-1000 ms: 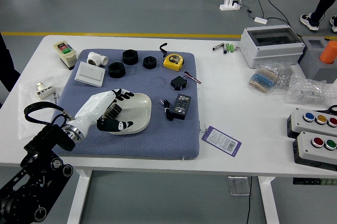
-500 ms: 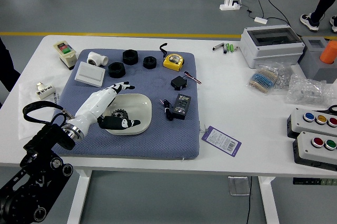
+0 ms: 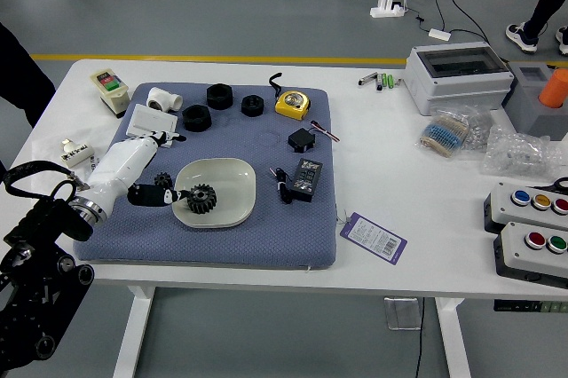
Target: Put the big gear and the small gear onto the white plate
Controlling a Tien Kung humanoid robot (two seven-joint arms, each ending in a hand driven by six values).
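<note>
Currently with one big gear (image 3: 201,200) on one white plate (image 3: 234,190). Holding nothing in the widely spread left hand (image 3: 181,166), near one small gear (image 3: 163,180) beside the plate.

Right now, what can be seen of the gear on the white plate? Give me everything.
The gear is black or very dark, with chunky teeth round its rim and a slightly lighter middle; the material looks like dark metal or plastic. It appears whole and rests on the left part of the white plate, apparently lying on its side face. The left hand is open beside it, one of its fingers ending close to the gear's left edge; whether they touch, I cannot tell.
</note>
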